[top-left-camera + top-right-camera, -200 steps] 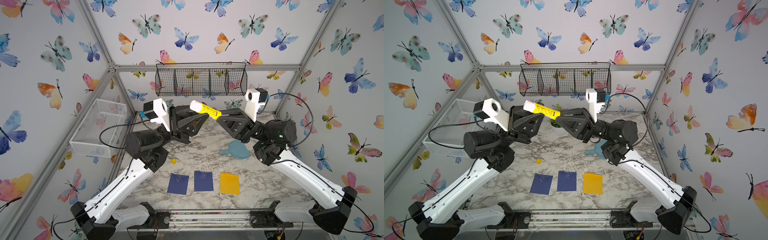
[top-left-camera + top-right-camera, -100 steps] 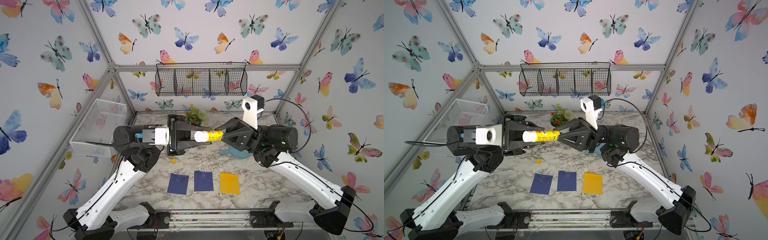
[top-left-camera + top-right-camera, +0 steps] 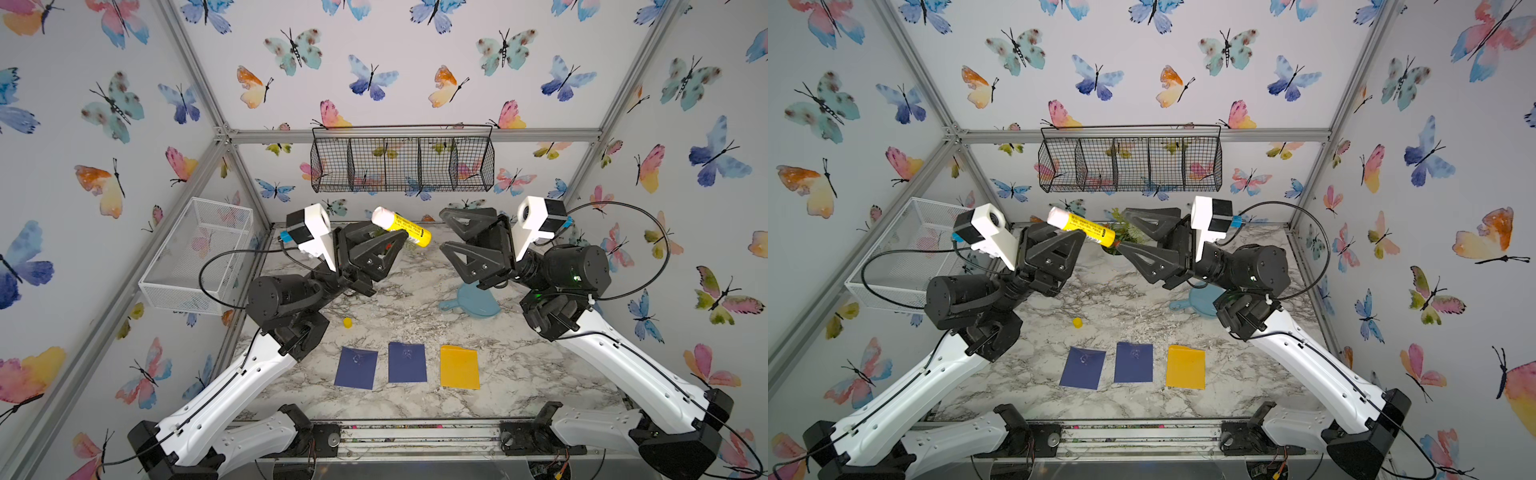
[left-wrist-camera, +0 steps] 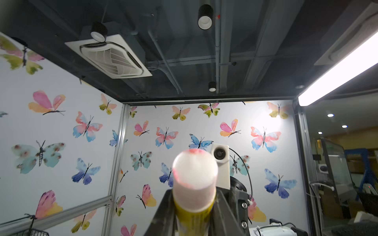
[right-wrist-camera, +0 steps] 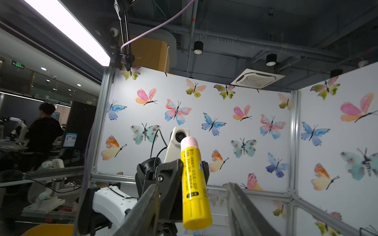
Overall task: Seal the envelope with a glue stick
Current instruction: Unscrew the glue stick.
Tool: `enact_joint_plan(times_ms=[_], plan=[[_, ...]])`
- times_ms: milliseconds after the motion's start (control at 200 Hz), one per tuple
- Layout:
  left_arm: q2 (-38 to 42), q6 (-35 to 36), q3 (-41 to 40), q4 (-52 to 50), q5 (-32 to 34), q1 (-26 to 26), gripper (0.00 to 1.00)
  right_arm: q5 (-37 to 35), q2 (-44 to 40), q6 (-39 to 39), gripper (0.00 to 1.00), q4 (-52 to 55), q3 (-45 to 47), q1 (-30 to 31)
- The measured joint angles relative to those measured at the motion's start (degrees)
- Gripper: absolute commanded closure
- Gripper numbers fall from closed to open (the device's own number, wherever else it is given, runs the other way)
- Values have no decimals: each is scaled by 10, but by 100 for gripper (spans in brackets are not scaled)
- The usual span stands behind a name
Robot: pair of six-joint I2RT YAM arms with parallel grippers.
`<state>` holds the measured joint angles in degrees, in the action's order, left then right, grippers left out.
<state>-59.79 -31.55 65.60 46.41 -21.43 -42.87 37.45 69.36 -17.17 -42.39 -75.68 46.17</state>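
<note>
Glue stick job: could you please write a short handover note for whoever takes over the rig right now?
Left pincer: shut on the glue stick, raised above the table, white end up.
Right pincer: open, holding nothing.
Yellow cap lies on the table; two dark blue envelopes and a yellow envelope lie flat near the front edge.
Done: stick picked up, uncapped.
To do: glue and close an envelope.

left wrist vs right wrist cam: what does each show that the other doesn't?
Left wrist only: the glue stick end-on, blurred whitish tip foremost, the right wrist camera behind it. Right wrist only: the stick's yellow printed side and base, the left wrist camera, the right gripper open, a person in black. Both: the glue stick held by the left gripper, butterfly walls, ceiling.
</note>
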Motion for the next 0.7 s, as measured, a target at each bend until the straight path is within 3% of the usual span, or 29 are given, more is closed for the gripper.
enact_joint_plan(times_ms=[130, 345, 465, 701], plan=[[11, -83, -19, -11, 76, 0, 100, 0, 10, 134, 47, 4, 0, 0], [13, -149, -21, -34, 125, 0, 100, -5, 32, 322, 49, 57, -10, 0], [13, -167, -21, -41, 136, 0, 100, -14, 44, 366, 50, 77, -24, 0], [7, -191, -17, -40, 140, 0, 100, -23, 73, 373, 55, 88, -57, 0]])
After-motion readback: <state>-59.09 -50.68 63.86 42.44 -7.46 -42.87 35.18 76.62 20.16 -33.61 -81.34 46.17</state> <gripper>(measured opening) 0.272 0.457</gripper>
